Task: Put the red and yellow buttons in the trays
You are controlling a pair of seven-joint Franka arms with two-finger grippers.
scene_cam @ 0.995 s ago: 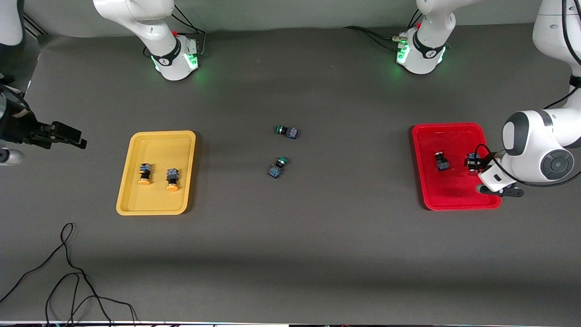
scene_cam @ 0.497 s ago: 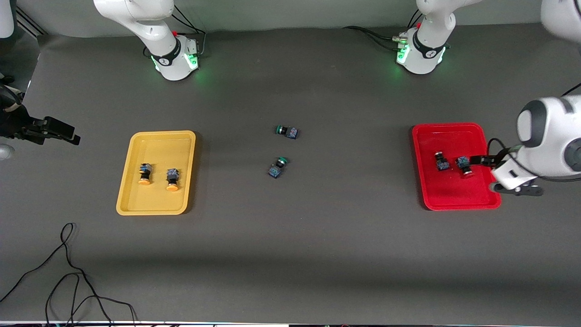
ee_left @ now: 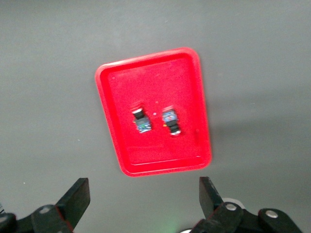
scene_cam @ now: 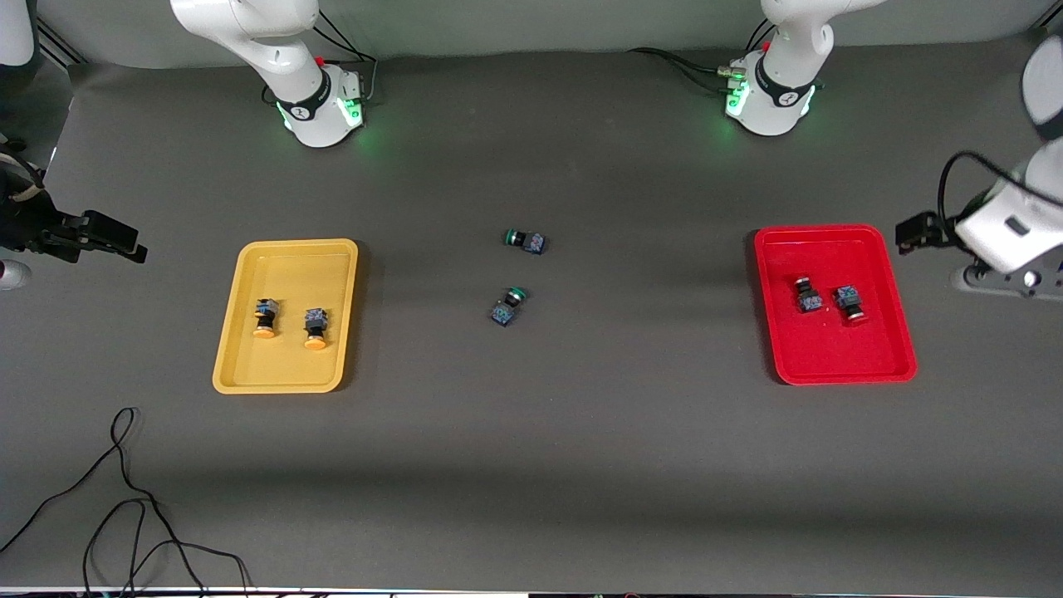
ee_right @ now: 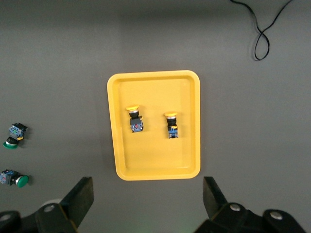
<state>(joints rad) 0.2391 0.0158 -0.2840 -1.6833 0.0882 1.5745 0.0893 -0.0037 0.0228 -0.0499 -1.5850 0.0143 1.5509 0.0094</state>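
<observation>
The red tray (scene_cam: 839, 355) holds two red-capped buttons (scene_cam: 807, 296) (scene_cam: 849, 302) lying side by side. They also show in the left wrist view (ee_left: 142, 121) (ee_left: 170, 120) in the red tray (ee_left: 150, 77). The yellow tray (scene_cam: 286, 370) holds two yellow-capped buttons (scene_cam: 266, 317) (scene_cam: 315, 326), which also show in the right wrist view (ee_right: 135, 120) (ee_right: 172, 125) in the tray (ee_right: 155, 158). My left gripper (scene_cam: 913, 232) (ee_left: 143, 191) is open and empty, raised over bare table beside the red tray. My right gripper (scene_cam: 112, 239) (ee_right: 148, 191) is open and empty, raised beside the yellow tray.
Two green-capped buttons (scene_cam: 525, 241) (scene_cam: 508, 306) lie on the dark mat midway between the trays; they also show in the right wrist view (ee_right: 13, 135) (ee_right: 13, 178). A black cable (scene_cam: 124, 498) curls on the mat near the front camera at the right arm's end.
My left gripper has lifted off the red tray and drawn away toward the left arm's end, leaving the second red button lying in the tray. The right gripper has barely shifted.
</observation>
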